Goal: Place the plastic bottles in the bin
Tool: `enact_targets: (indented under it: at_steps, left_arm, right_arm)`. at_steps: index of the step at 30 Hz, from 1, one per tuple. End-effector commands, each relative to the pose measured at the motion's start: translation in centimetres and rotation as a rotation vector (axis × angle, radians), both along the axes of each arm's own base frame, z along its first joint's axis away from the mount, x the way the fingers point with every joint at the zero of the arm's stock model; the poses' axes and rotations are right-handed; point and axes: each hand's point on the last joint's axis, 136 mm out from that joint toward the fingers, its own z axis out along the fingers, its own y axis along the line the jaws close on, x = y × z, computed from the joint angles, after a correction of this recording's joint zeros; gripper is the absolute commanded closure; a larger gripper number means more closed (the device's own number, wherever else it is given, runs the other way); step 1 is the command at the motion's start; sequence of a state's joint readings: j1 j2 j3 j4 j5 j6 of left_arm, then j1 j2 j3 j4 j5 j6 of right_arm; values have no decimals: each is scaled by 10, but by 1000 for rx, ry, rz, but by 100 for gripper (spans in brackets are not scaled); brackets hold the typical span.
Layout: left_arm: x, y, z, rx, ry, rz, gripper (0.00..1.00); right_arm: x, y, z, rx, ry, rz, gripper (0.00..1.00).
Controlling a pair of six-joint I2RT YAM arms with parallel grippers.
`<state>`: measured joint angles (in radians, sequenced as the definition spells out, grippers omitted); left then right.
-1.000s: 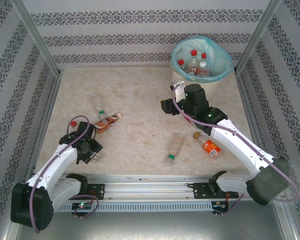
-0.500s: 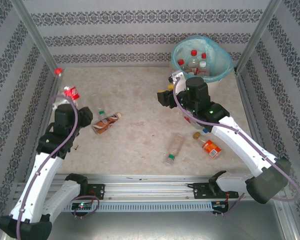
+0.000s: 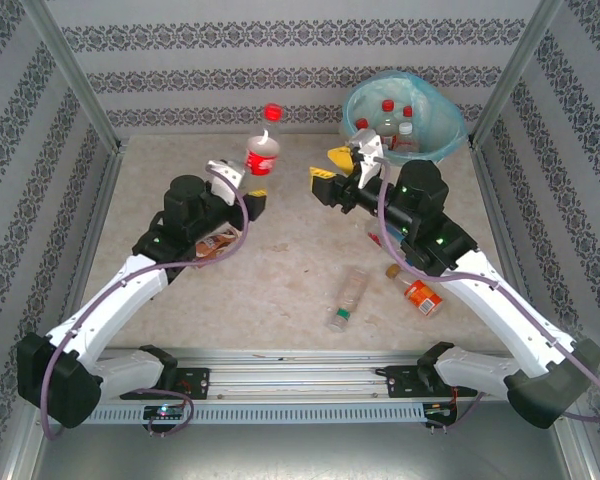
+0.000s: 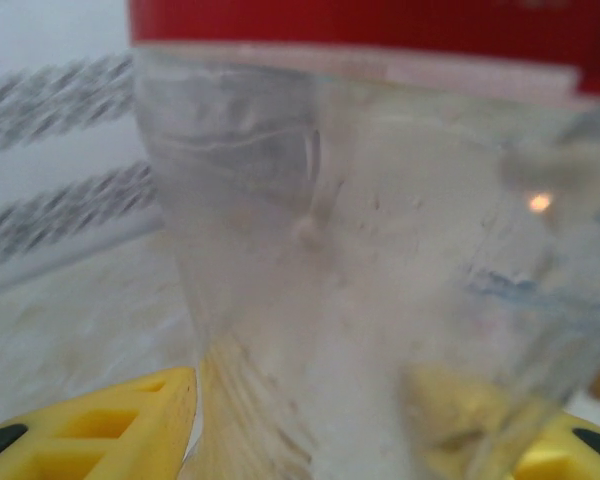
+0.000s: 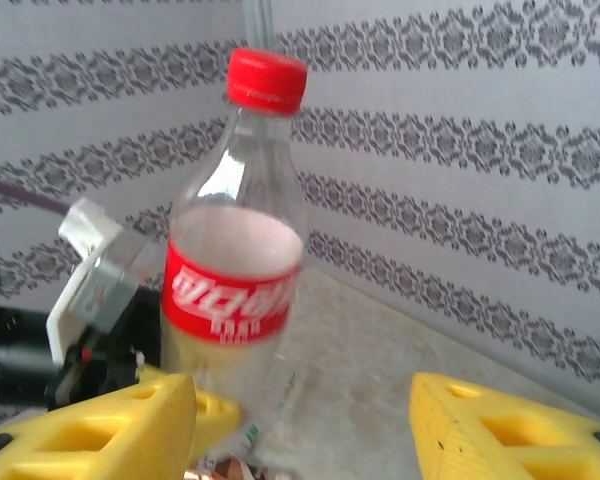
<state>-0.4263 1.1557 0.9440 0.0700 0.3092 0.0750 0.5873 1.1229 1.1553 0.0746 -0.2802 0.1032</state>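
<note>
My left gripper [image 3: 256,190] is shut on the base of a clear plastic bottle [image 3: 263,152] with a red cap and red label, held upright above the middle back of the table. In the left wrist view its clear body [image 4: 380,250] stands between my yellow fingers [image 4: 100,430]. My right gripper [image 3: 332,168] is open to the right of it, facing it with a gap between. The right wrist view has the same bottle [image 5: 235,280] beyond my spread gripper [image 5: 300,430]. The bin [image 3: 450,130], lined in turquoise, stands at the back right with several bottles [image 3: 385,125] inside.
On the table lie a clear bottle with a green cap [image 3: 348,298], an orange bottle [image 3: 418,293] and a crushed brown bottle [image 3: 216,243] under the left arm. Patterned walls and metal posts close in the sides and back.
The left arm swung from the left wall toward the middle back, carrying the red-capped bottle upright. The right gripper shifted slightly and now faces the bottle.
</note>
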Motion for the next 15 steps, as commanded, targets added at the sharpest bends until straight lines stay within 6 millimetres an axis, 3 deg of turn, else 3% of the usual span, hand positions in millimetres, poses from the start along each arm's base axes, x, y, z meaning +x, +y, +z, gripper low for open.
enact_targets:
  at_steps: [1,4,7,12,15]
  left_arm:
    - [-27,-34,29,-39,-227,-243,52]
    - [-36,-37,18,-60,-218,-258,53]
    - [-55,-47,9,32,-264,-289,54]
    - [-66,-49,9,62,-295,-301,55]
    - [-70,-49,12,56,-311,-310,56]
  right_arm:
    - [-14,8,27,95,-69,71,42]
    - [-24,15,37,104,-98,128,42]
    - [-37,23,48,112,-137,208,41]
    - [-58,35,58,92,-164,340,41]
    - [-59,34,59,85,-152,333,44]
